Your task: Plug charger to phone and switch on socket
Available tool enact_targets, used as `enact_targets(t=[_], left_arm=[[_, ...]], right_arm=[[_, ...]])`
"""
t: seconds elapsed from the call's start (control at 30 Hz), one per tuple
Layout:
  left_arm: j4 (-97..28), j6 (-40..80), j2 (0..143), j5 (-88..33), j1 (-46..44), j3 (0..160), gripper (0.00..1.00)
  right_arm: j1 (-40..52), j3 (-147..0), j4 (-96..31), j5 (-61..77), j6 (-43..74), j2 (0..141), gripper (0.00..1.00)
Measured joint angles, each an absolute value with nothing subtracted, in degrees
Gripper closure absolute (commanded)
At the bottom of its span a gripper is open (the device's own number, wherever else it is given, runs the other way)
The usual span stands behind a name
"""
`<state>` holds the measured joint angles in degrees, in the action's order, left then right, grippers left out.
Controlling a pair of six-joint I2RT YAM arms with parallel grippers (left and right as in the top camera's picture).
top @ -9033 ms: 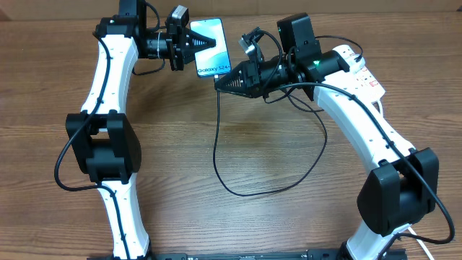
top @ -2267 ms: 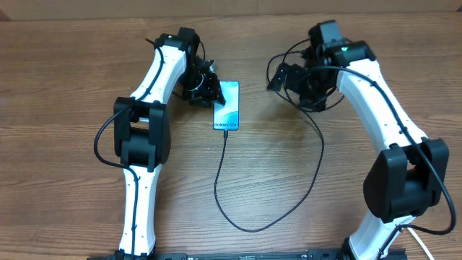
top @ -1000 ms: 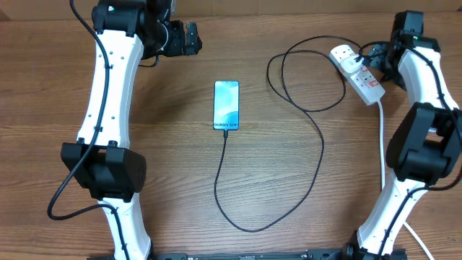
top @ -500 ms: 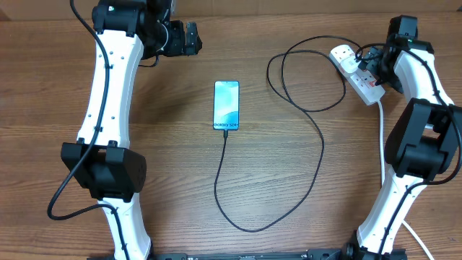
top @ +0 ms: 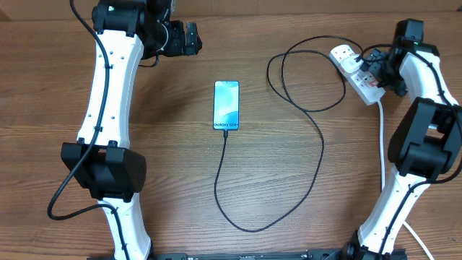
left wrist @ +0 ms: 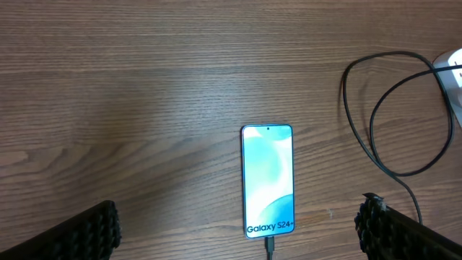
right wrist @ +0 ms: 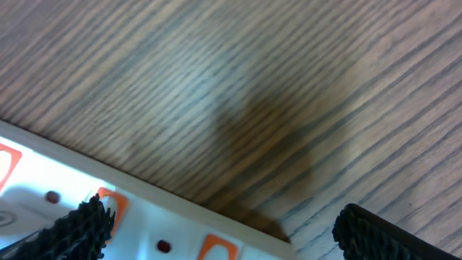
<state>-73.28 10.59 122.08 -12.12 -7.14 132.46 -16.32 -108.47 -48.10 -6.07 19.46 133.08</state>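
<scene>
Phone (top: 226, 105) lies mid-frame, charger (top: 323, 148) plugged in; left claw (top: 195, 37) upper left, right claw (top: 375, 68) over socket (top: 359, 76), both spread apart.

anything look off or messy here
Nothing stands out: the phone lies flat and straight, the charger meets its bottom edge and runs in loose loops toward the socket, with no spill or damage visible.

The phone (left wrist: 267, 180) showed "Galaxy S24+" in dark blue letters near the bottom edge of its blue screen; no other writing was legible
</scene>
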Motion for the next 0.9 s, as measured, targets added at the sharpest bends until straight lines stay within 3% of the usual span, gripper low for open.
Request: enact_targets(t=[0.9], left_arm=[[-73.3,10.6,122.1,-12.1,-7.1,132.5,0.0]], right_arm=[[-17.9,-108.7,-46.7,1.2,19.9,134.6,0.0]])
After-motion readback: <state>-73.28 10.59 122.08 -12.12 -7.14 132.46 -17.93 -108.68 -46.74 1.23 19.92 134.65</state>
